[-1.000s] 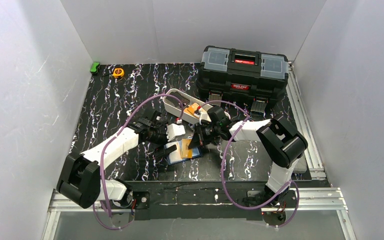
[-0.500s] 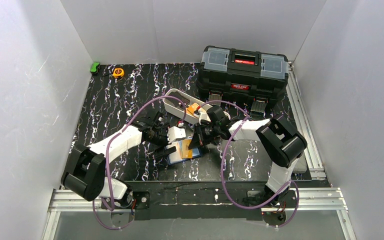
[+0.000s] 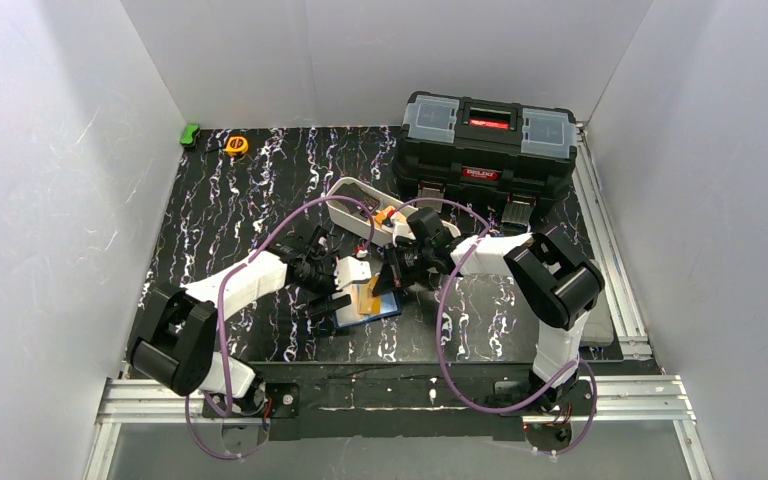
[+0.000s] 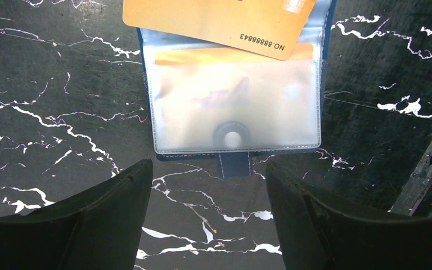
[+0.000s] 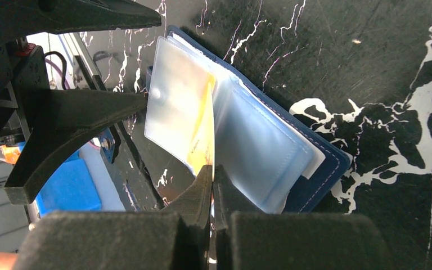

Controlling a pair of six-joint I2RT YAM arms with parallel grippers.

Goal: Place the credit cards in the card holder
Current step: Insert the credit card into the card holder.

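Note:
The card holder (image 3: 388, 306) lies open on the black marbled table, navy outside with clear sleeves (image 4: 233, 112) inside. An orange-yellow credit card (image 5: 205, 135) stands on edge with its far end over a sleeve, and my right gripper (image 5: 212, 174) is shut on its near edge. In the left wrist view the same card (image 4: 219, 22) lies over the sleeve's far side. My left gripper (image 4: 207, 169) is open just short of the holder's snap tab (image 4: 234, 164), nothing between its fingers. From above, both grippers (image 3: 338, 296) (image 3: 385, 283) meet over the holder.
A long white tray (image 3: 345, 200) holding small orange things stands just behind the grippers. A big black toolbox (image 3: 485, 140) sits at the back right. A yellow tape measure (image 3: 237, 145) and a green object (image 3: 190, 133) lie at the back left corner.
My left arm has moved down, closer to the holder, and its jaws have narrowed somewhat. The right gripper has shifted slightly left with the card over the holder.

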